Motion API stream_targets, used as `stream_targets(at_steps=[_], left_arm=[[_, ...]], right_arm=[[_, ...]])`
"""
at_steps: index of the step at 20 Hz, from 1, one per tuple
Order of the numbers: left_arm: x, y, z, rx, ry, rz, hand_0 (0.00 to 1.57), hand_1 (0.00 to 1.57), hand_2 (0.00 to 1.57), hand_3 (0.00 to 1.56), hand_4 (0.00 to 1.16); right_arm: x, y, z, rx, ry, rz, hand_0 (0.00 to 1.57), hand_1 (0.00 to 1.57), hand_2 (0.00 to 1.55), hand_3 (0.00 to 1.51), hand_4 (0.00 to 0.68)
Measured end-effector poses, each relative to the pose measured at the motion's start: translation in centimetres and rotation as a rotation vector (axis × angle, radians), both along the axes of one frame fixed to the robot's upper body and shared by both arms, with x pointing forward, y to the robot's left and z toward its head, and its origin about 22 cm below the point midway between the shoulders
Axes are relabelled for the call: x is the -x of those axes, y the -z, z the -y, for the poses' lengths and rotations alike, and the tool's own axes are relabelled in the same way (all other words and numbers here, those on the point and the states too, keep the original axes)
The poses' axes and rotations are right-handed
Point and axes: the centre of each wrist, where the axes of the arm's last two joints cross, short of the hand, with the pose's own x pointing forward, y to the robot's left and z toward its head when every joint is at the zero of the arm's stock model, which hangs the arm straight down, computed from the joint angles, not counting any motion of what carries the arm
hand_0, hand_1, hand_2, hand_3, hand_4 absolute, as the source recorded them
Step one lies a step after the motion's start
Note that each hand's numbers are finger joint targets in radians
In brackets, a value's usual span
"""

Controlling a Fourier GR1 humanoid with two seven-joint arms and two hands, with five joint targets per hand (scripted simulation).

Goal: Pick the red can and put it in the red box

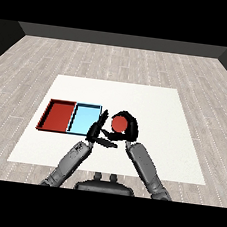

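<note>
While the red can (118, 123) is gripped by the right hand (129, 129), it is held just right of the trays.
Fingers are curled round the can — the left hand (96, 129) is kept open beside it, straight-fingered, near the light blue tray (84, 118); the red tray (59, 115) lies further left on the white counter (155, 115).

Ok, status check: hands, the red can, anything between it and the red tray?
Right hand curled round red can. Left hand open beside it. Can not in red tray yet; light blue tray lies between.
</note>
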Motion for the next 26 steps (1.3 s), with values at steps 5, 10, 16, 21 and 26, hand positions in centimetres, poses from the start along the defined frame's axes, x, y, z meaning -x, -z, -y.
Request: stream_targets(at_steps=[5,10,16,21,26], left_arm=[[-0.5,0.5,0.9,0.012,0.009,0.000,0.00,0.00,0.00,0.00,0.00],[-0.3,0.7,1.2,0.023,0.021,-0.017,0.00,0.00,0.00,0.00,0.00],[-0.2,0.9,1.4,0.035,0.047,-0.022,0.00,0.00,0.00,0.00,0.00],[-0.4,0.8,1.6,0.045,-0.001,-0.036,0.00,0.00,0.00,0.00,0.82],[-0.7,0.9,2.0,0.058,-0.106,-0.059,1.57,1.57,1.56,1.48,1.12]], right_arm=[[0.3,-0.6,-0.8,-0.038,-0.030,-0.001,1.50,1.50,1.44,1.40,0.640],[0.5,0.2,-1.4,-0.058,-0.051,-0.002,1.51,1.51,1.45,1.42,0.652],[0.6,-0.1,-2.1,-0.062,-0.065,-0.012,1.52,1.52,1.46,1.40,0.648],[0.8,-0.2,-2.8,-0.051,-0.057,-0.004,1.53,1.53,1.47,1.41,0.649],[0.6,0.0,-3.0,-0.047,-0.065,-0.004,1.50,1.50,1.45,1.39,0.652]])
